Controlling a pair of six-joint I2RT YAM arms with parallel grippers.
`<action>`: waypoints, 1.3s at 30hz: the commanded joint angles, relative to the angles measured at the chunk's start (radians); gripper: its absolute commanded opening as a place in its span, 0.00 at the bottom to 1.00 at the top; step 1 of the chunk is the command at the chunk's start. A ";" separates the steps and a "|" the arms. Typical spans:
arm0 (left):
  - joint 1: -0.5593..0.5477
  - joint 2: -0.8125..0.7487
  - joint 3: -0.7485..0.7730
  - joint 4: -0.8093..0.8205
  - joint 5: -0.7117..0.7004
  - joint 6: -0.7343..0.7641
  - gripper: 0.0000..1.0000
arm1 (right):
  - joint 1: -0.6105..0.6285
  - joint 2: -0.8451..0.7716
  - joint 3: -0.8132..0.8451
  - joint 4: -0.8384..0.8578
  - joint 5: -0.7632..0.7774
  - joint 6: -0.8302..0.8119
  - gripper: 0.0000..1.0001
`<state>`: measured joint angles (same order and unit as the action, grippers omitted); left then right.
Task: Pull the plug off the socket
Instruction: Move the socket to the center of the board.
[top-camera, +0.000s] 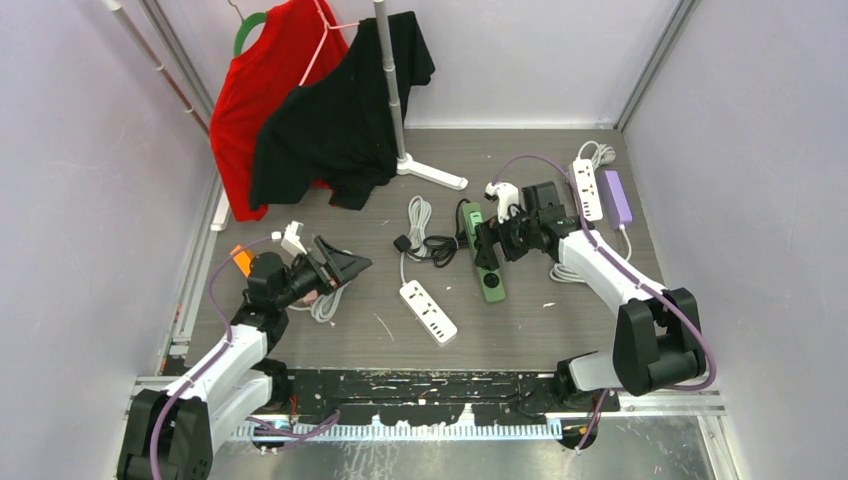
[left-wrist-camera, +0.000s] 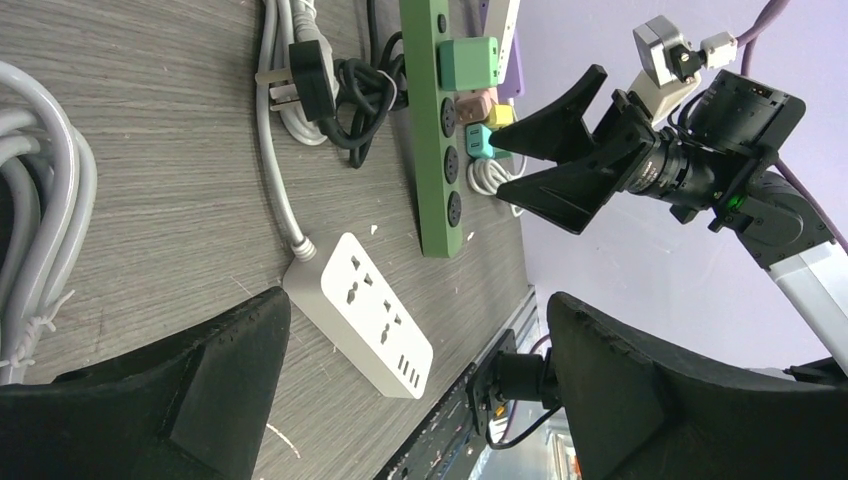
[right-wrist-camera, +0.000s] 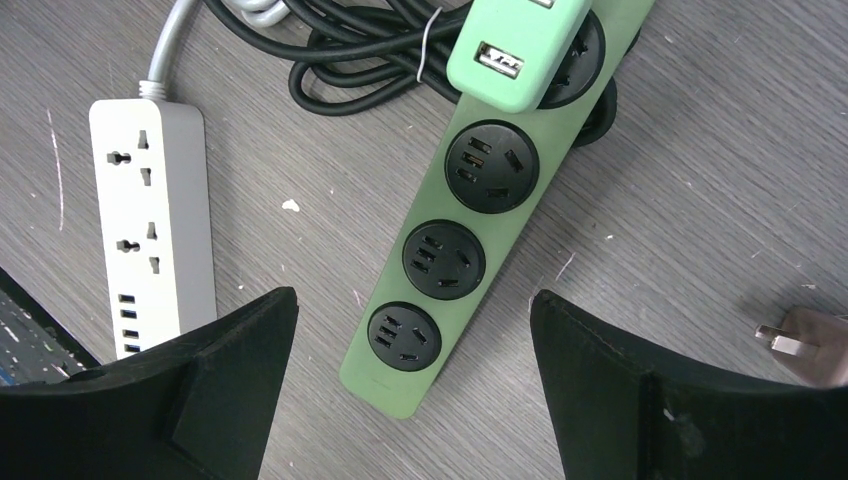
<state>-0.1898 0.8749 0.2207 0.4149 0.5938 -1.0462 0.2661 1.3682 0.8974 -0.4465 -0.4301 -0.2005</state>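
Top: R gripper (top-camera: 488, 246) hangs over the green strip (top-camera: 489, 275) mid-table, jaws apart. L gripper (top-camera: 351, 265) is on the left, well apart from the strip, also spread, above a coiled white cable (top-camera: 325, 305). A white strip (top-camera: 428, 312) lies near-left of the green one, between the arms. Red and black shirts (top-camera: 330, 110) hang far left.

L wrist: jaws wide, fingers (left-wrist-camera: 200, 400) over bare table w/ the white strip just beyond. The mint plug (left-wrist-camera: 468, 62) sits seated in the green strip's far socket; R gripper hovers right of it, not touching.

R wrist: fingers (right-wrist-camera: 200, 390) stand either side of the green strip's near end, no contact. Plug is at the frame's top edge, still in its socket, USB port showing. A loose pink plug (right-wrist-camera: 805, 340) lies on the table at the right edge.
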 joint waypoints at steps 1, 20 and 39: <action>0.000 -0.004 -0.004 0.074 0.024 -0.005 0.98 | 0.010 0.005 0.018 0.015 0.027 -0.017 0.91; 0.000 -0.017 -0.009 0.058 0.016 -0.002 0.98 | 0.053 0.028 0.016 0.025 0.101 -0.029 0.91; -0.008 -0.017 -0.012 0.066 0.015 -0.014 0.98 | 0.198 0.183 0.016 0.153 0.432 0.034 0.78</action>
<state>-0.1944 0.8730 0.2089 0.4232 0.5961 -1.0531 0.4488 1.5246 0.8845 -0.3443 -0.0990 -0.1959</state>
